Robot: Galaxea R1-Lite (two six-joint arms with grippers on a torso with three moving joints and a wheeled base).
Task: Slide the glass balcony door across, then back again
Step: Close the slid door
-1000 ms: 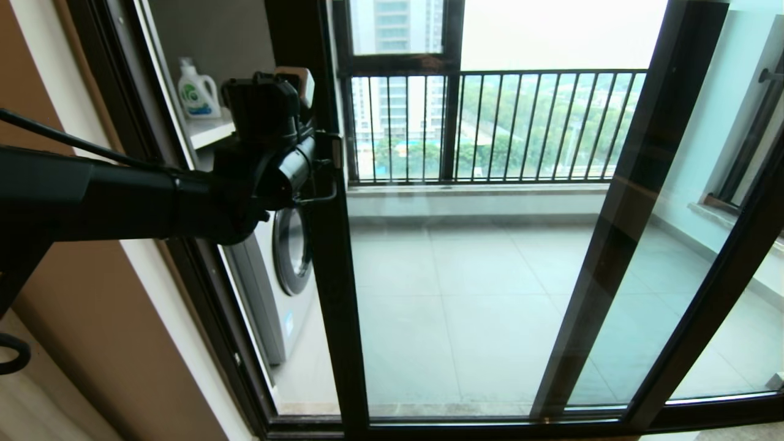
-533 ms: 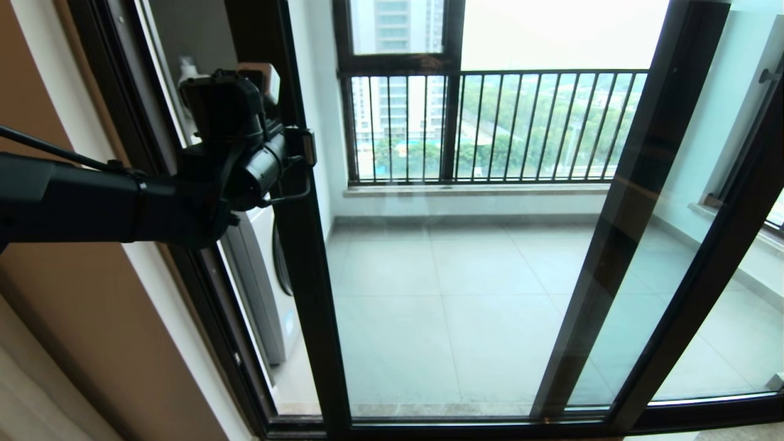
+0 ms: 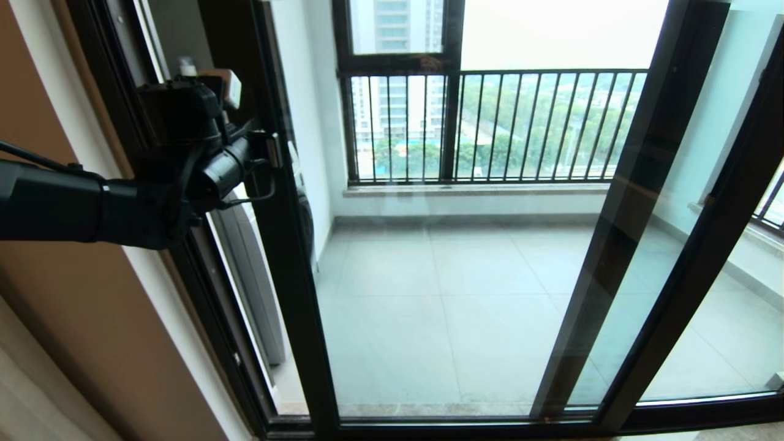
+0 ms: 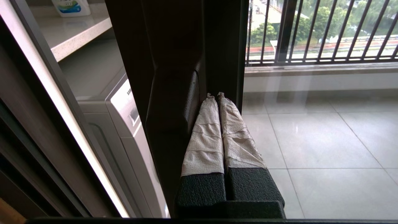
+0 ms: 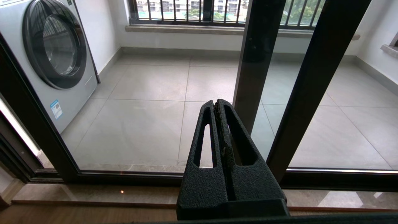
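Most of the return slide is judged done: the door (image 3: 288, 257) is seen nearly against the left jamb (image 3: 184, 257), pressed by the left gripper (image 4: 217, 96), fingers closed and empty, beside the latch (image 4: 172, 124); the right gripper (image 5: 216, 104) is parked low, closed.

We see a shiny dark brown-black door frame (image 3: 288, 245), pale grey floor tiles (image 3: 465, 294), a white washing machine (image 5: 53, 56) with a dark round window, black railing bars (image 3: 520, 122), and our left pincer (image 4: 217, 102) wrapped in white cloth.
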